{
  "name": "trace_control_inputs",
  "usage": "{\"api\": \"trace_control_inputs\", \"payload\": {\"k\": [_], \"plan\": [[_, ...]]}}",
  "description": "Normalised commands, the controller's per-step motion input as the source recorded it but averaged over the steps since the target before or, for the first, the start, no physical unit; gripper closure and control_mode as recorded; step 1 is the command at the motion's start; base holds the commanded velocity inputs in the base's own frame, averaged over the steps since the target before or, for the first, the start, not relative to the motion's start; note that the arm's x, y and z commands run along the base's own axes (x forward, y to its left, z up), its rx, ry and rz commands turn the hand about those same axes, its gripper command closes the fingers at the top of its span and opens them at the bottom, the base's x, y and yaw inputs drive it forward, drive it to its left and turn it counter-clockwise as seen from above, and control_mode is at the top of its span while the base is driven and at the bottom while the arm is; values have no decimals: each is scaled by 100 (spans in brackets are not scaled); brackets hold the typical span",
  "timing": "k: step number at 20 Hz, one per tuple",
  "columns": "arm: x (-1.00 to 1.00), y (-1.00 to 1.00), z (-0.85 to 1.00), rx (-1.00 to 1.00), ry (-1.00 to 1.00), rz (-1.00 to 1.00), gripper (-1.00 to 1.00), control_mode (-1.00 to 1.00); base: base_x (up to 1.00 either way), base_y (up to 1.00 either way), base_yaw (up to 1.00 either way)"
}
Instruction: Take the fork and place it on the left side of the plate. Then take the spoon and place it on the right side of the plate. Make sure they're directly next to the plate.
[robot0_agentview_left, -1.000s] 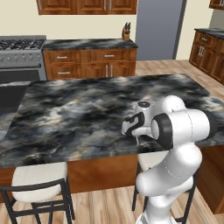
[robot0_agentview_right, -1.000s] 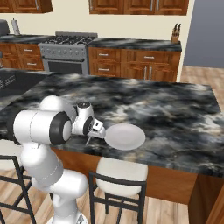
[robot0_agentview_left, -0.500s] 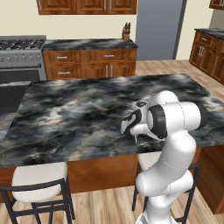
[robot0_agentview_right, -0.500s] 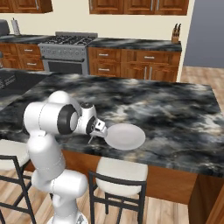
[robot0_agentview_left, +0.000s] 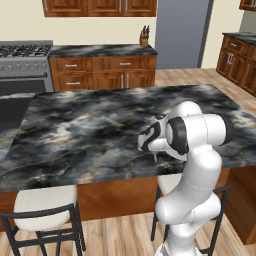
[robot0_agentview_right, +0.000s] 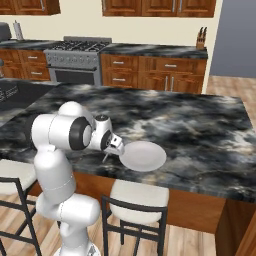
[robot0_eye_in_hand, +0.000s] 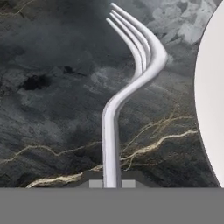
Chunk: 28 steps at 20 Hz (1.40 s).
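Gripping the fork (robot0_eye_in_hand: 114, 127) in my gripper (robot0_eye_in_hand: 110, 183), tines at twelve, plate (robot0_eye_in_hand: 214, 96) at three; next I lower it beside the rim and release

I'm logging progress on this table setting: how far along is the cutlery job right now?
Nothing is finished. In hand: the tool is shut on the fork, its prongs over the dark counter just left of the plate, apparently ready to set down. Left: release the fork beside the plate, then fetch the spoon and place it on the right side.
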Motion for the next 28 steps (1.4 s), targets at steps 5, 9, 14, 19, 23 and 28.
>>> {"api": "trace_control_inputs", "payload": {"k": [5,9,14,19,23,28], "plan": [[0,0,-20,0,0,0,-100,-100,0,0,0],[-11,-9,5,0,-1,0,-100,-100,0,0,0],[-38,-2,69,0,-2,0,-100,-100,0,0,0],[-22,5,100,-1,0,0,-100,-100,0,0,0],[-32,5,100,-1,0,-1,-100,-100,0,0,0],[-55,7,98,0,0,-1,-100,-100,0,0,0]]}}
